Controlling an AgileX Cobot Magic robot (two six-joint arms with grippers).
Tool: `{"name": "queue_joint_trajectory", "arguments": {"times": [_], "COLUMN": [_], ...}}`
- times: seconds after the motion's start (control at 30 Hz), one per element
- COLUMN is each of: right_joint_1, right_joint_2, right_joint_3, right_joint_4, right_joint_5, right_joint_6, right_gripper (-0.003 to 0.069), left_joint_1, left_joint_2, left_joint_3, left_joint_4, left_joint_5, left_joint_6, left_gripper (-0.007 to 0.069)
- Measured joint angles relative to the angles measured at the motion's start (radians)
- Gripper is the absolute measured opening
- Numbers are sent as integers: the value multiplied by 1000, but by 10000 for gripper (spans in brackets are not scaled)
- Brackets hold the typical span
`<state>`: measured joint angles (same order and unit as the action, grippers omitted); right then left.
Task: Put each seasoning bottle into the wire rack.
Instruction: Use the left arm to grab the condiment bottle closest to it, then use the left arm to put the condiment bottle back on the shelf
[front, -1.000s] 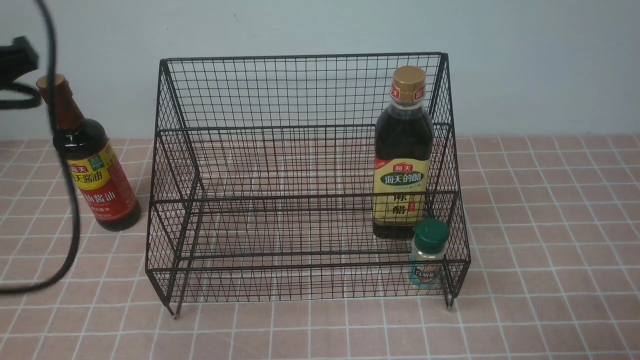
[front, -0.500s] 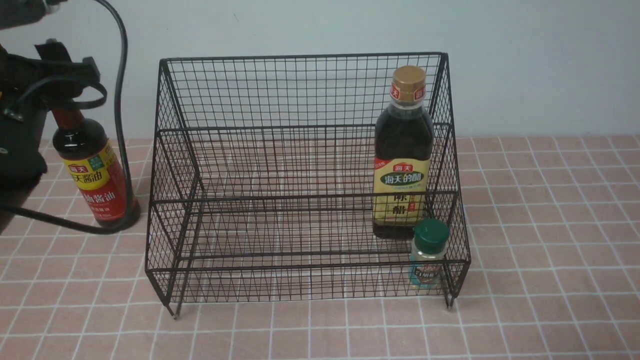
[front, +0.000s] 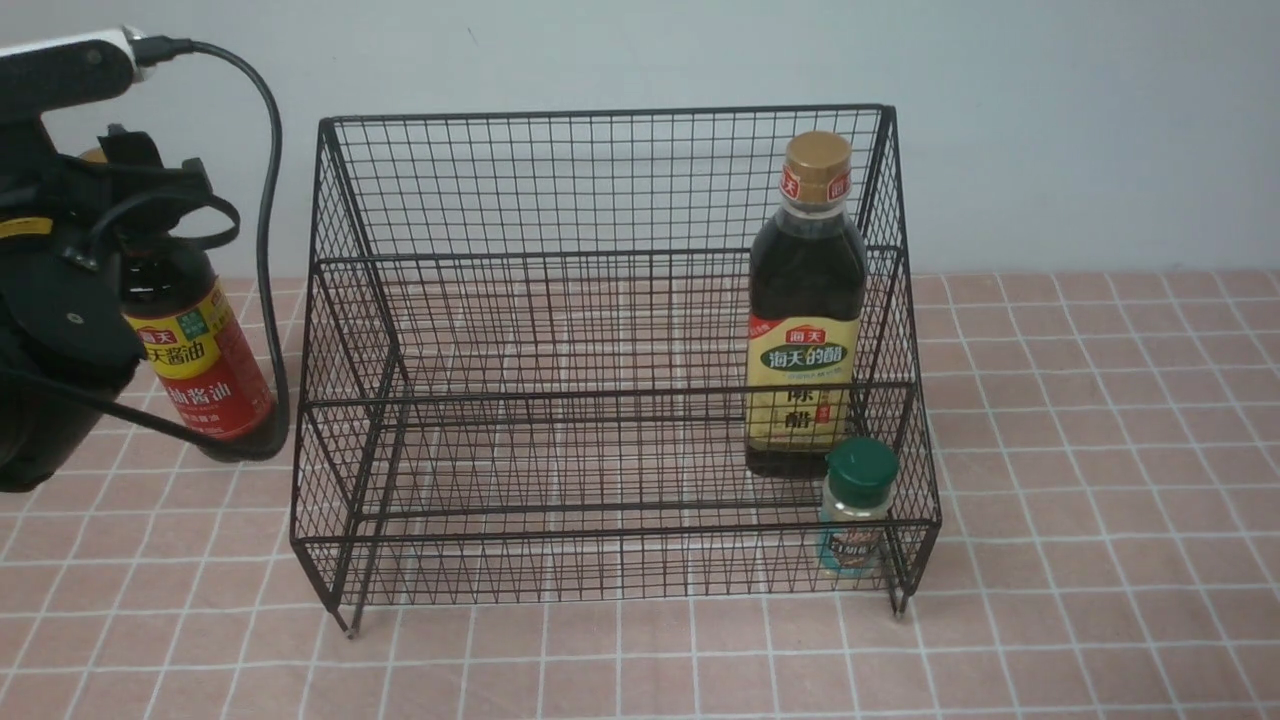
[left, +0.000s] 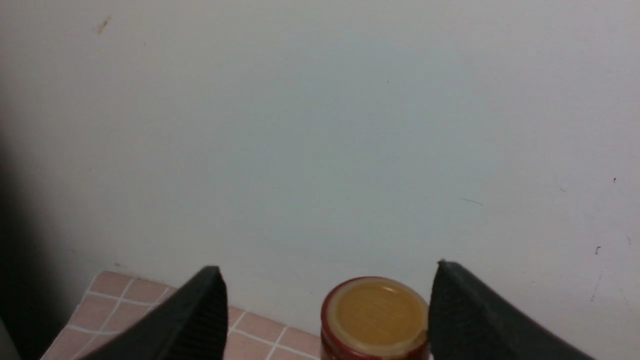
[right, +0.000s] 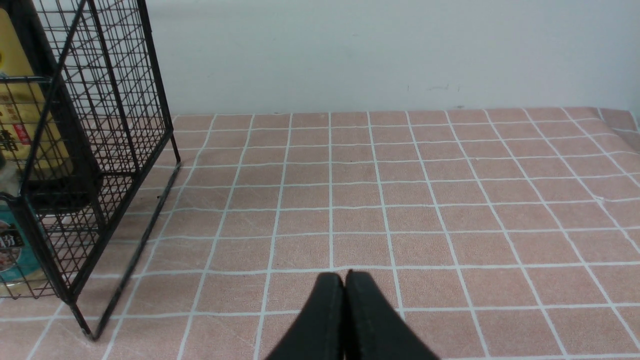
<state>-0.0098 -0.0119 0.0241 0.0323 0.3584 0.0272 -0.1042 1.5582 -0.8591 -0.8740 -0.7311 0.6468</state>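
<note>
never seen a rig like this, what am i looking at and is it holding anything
It is a two-armed robot at a tiled table. The wide picture looks forward from between the arms; the other two come from cameras on each wrist. A black wire rack stands in the middle with a yellow-label bottle and a small green-capped shaker inside. A red-label bottle stands outside it, by the left arm. The left wrist picture shows that arm's fingers spread open on either side of that bottle's cap, not gripping. The right arm's fingers are shut, holding nothing.
</note>
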Motion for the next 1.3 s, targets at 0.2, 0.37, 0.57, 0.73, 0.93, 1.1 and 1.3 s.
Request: {"name": "queue_joint_trajectory", "arguments": {"times": [0.2, 0.37, 0.57, 0.73, 0.93, 1.1, 1.3], "right_joint_1": [0, 0, 0, 0, 0, 0, 0], "right_joint_2": [0, 0, 0, 0, 0, 0, 0], "right_joint_3": [0, 0, 0, 0, 0, 0, 0], "right_joint_4": [1, 1, 1, 0, 0, 1, 1], "right_joint_5": [0, 0, 0, 0, 0, 0, 0], "right_joint_6": [0, 0, 0, 0, 0, -1, -3], "right_gripper": [-14, -14, -14, -14, -14, -14, -14], "left_joint_1": [0, -2, -3, -3, -3, -3, -8], "left_joint_2": [47, 62, 62, 61, 55, -26, -230], "left_joint_3": [-1, 0, 0, 0, 0, 10, -90], "left_joint_4": [2, 0, 36, 43, 78, 133, 135], "left_joint_5": [3, 30, 45, 57, 75, 187, 227], "left_joint_6": [-2, -2, -1, -1, -2, 1, 98], "left_gripper": [494, 494, 490, 306, 281, 281, 281]}}
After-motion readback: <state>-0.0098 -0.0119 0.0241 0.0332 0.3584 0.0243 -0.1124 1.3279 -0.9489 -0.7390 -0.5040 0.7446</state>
